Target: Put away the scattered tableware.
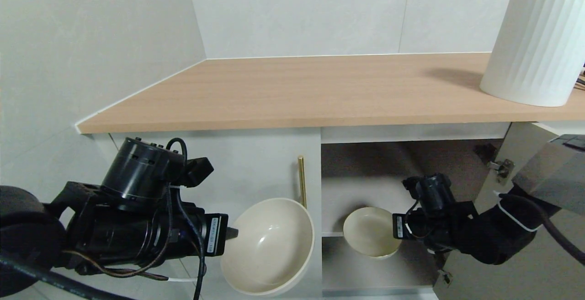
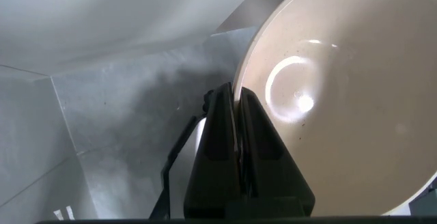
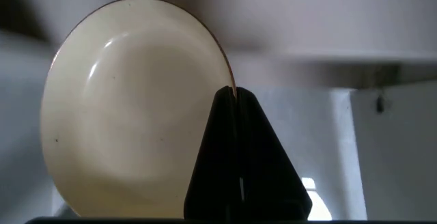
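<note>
Head view: left end effector (image 1: 231, 233) clamped on large bowl (image 1: 269, 245) rim, right end effector (image 1: 396, 231) clamped on small bowl (image 1: 370, 231) rim.

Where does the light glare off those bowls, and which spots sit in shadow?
Left wrist view: a bright ring of glare inside the large bowl. Right wrist view: a soft sheen on the small bowl. Head view: the white container shadows the countertop; the open cabinet is dim.
</note>
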### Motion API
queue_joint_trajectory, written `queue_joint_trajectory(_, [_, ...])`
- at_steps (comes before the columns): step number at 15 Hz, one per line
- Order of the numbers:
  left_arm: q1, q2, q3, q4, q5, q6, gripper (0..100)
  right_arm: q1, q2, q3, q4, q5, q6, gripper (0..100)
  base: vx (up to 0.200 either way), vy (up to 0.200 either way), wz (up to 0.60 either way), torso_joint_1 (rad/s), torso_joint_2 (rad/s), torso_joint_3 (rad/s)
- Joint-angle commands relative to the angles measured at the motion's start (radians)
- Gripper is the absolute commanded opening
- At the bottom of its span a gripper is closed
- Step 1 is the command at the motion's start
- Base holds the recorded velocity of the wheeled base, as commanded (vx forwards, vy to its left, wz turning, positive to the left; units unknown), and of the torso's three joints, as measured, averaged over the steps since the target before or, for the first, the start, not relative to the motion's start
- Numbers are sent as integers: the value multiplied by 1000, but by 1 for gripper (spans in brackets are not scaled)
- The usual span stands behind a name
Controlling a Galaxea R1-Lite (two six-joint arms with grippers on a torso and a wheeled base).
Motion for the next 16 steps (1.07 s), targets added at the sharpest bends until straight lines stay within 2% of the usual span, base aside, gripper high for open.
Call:
queue_joint_trajectory(1, [-1,6,0,2,1,-1,0,-22,108,-12,-84,-56,21,0,0,0,0,0,0,0])
queue_joint_trajectory(3, [-3,4,0,2,1,-1,0,-31,138,-29,-121,-72,38,0,0,0,0,0,0,0])
queue_joint_trajectory(16, [-4,15,0,2,1,-1,0,-89,244,-198,-118,-154,86,0,0,0,0,0,0,0])
